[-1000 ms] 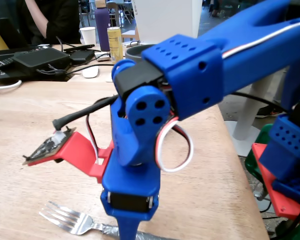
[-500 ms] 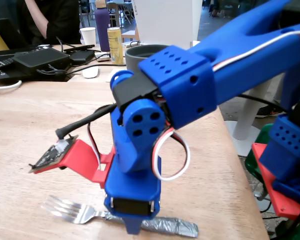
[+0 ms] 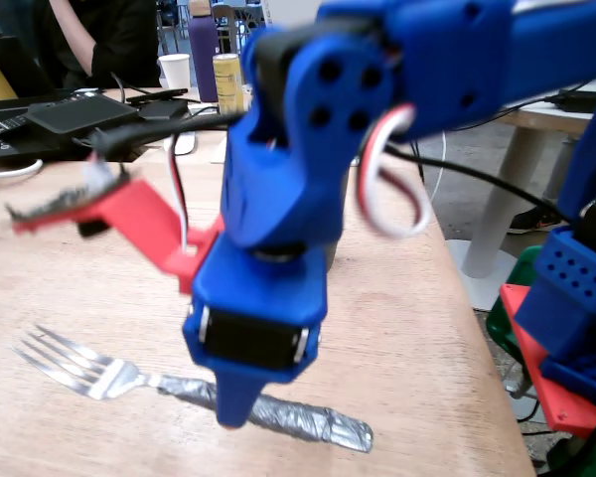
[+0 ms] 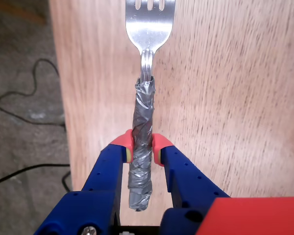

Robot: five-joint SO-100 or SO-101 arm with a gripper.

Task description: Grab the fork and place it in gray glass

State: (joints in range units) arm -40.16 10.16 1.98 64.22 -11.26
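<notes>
The fork [image 3: 89, 370] lies flat on the wooden table [image 3: 407, 328] near its front edge, tines to the left in the fixed view, handle wrapped in gray tape. My gripper [image 3: 139, 313] stands over the handle. Its blue lower finger touches the tape, and its red jaw is swung wide up and to the left, blurred. In the wrist view two blue, red-tipped prongs [image 4: 123, 142] sit on either side of the taped handle [image 4: 142, 132], touching it. The gray glass is not in view; the arm hides the table behind it.
A white paper cup [image 3: 175, 70], a gold can [image 3: 227, 81] and a purple bottle [image 3: 203, 45] stand at the back. Black electronics [image 3: 50, 119] lie at the back left. The table edge [image 4: 59, 98] runs close beside the fork.
</notes>
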